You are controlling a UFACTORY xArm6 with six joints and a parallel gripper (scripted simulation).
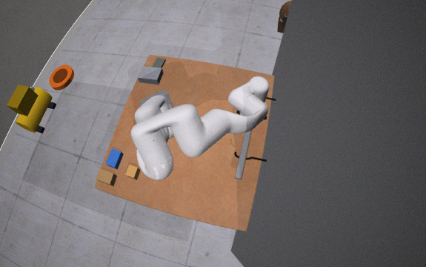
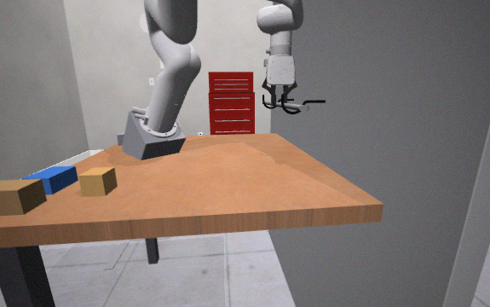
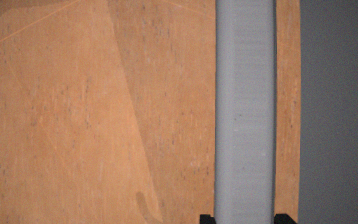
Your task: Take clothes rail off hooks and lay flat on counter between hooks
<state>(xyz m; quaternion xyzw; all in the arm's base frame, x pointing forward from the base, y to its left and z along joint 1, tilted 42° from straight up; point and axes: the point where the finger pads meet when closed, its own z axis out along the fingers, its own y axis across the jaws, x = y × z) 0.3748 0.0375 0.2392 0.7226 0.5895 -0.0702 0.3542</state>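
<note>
The clothes rail is a grey bar running parallel to the grey wall, high above the wooden counter. It is level with the two black wall hooks: the near hook curls under it, and the far hook sticks out past the wrist. My gripper points straight down and is shut on the rail between the hooks. In the top view the arm hides the fingers.
A blue block and two tan blocks lie at the counter corner away from the wall. A grey box sits at another corner. The arm's base stands near the counter's edge away from the wall.
</note>
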